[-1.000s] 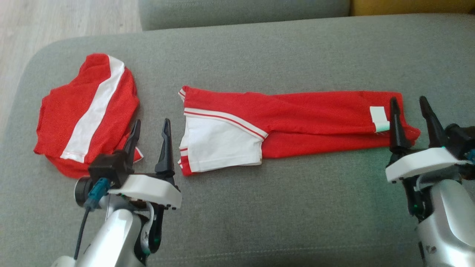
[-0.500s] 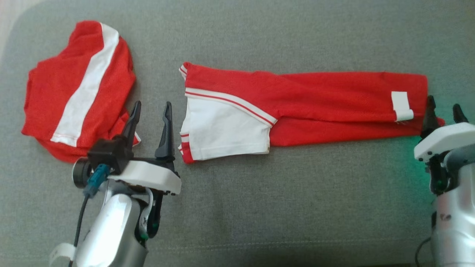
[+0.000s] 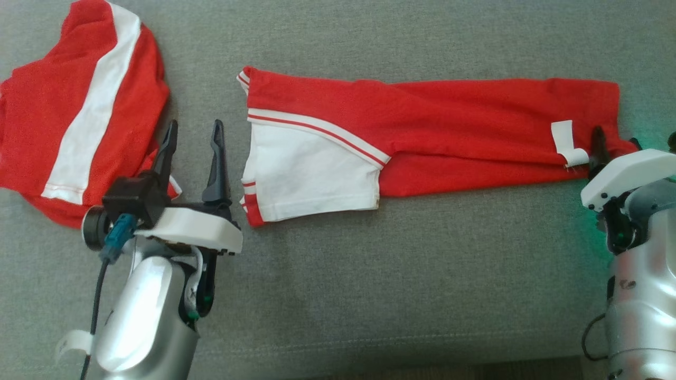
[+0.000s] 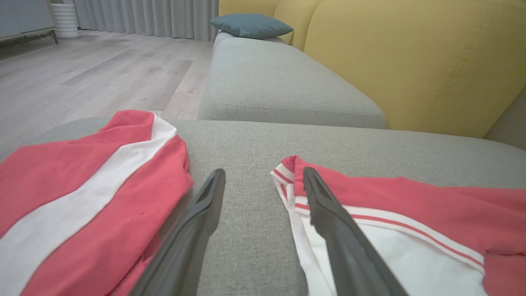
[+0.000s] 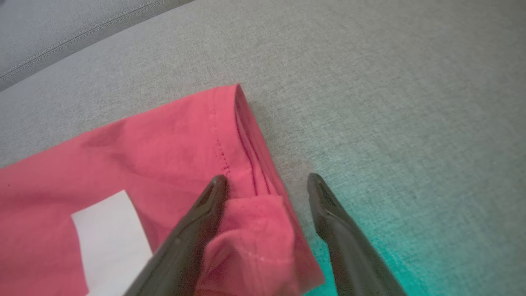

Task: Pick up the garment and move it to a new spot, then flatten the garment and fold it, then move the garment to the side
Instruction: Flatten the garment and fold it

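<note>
Currently: garment [image 3: 433, 132] lies as a long, narrow red strip across the grey cushion [image 3: 369, 295], already folded lengthwise. White sleeve panel [image 3: 311, 179] at its left end, hem [image 5: 246, 135] and white label [image 3: 564, 140] at its right end.

Left gripper [image 3: 194, 126]: jaws spread wide, nothing held. It sits over bare cushion, in the gap between the garment's left edge and a second folded piece [image 3: 79, 105]. In the left wrist view its right finger runs along the striped edge; contact unclear.

Right gripper [image 5: 267, 177]: jaws wide too, nothing held. It straddles the near hem corner, one finger over the cloth and the other over bare cushion. That corner is rumpled and slightly lifted.

Judged step: taking both ends for the cross fold.

How to do it well:
- Left gripper should shift right so the garment's edge falls between its fingers. Its outer finger is just beside the second piece, so close carefully and do not catch that cloth.
- Right gripper should go low enough for the outer finger to slide under every layer at the corner. Pinching only the top layer would open the lengthwise fold.
- Close both fully before lifting, then raise the ends evenly.
- Keep the strip lightly taut so the edges meet square.

Risk: the loose hem corner may slip out.
</note>
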Available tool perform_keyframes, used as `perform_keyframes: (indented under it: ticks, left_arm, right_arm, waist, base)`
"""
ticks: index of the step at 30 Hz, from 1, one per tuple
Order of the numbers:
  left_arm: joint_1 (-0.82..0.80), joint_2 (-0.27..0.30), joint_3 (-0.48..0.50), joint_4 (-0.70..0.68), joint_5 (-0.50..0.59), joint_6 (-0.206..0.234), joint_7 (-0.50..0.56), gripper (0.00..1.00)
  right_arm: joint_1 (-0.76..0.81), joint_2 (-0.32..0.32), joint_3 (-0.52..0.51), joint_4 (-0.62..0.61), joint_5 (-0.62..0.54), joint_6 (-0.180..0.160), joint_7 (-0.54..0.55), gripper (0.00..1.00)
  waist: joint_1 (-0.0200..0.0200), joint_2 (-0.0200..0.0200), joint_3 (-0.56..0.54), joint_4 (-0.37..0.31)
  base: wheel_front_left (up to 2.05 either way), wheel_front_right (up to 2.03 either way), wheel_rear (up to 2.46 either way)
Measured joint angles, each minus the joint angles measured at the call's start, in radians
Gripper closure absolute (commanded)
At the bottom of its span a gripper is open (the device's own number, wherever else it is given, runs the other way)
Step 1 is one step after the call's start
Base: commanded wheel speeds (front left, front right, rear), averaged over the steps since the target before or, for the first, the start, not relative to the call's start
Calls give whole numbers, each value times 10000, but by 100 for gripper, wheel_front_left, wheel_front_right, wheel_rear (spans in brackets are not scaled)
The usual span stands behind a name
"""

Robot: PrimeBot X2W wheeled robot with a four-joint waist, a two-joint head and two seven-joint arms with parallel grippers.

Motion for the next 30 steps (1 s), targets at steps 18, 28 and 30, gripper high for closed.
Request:
perform_keyframes:
  ticks: [18,28,30]
  left_arm:
    - [-133,35,408,-29,167,0,0,0]
    - [187,-50,589,-27,153,-10,0,0]
    - [263,-125,631,-27,153,-12,-2,0]
  right_arm:
    - [-90,127,111,31,1260,0,437,100]
    - [174,-610,-750,-642,-407,0,316,100]
    - [174,-840,-1024,-894,-1187,0,249,100]
  waist:
    - [0,0,-137,-310]
    - [0,0,-944,-219]
    - [0,0,-1073,-187]
  base:
    - [0,0,0]
    - [0,0,0]
    - [0,0,0]
